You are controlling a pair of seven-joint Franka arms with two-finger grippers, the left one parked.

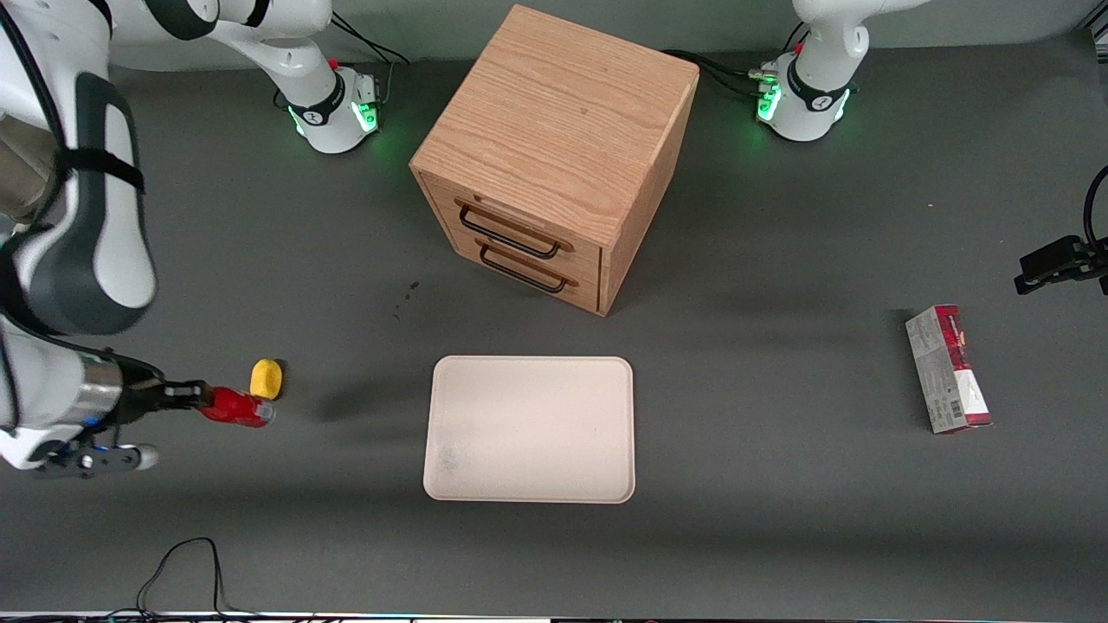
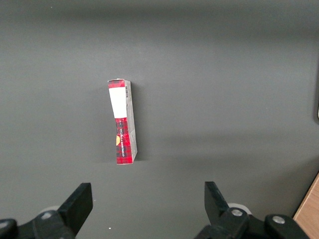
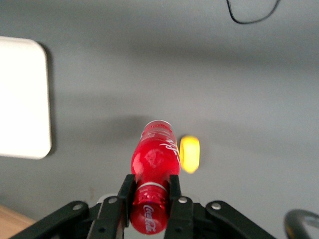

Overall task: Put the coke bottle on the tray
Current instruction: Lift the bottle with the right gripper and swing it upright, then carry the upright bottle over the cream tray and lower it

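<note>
On the table (image 1: 779, 536) the tray (image 1: 530, 428) lies well apart from the gripper (image 1: 192, 396), toward the parked arm's end. The coke bottle (image 1: 235, 407) is lifted, just beside a yellow lump (image 1: 267, 378). It may swing or slip on the way, because the jaws are closed only on the cap end of its glossy body, holding it upright.

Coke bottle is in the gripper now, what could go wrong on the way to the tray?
The gripper pinches the coke bottle near one end, most of its length sticking out, so it may pivot or slip. The yellow lump lies close by; a low swing could knock it. If it tips over on the tray, the bottle might roll over its low rim.
</note>
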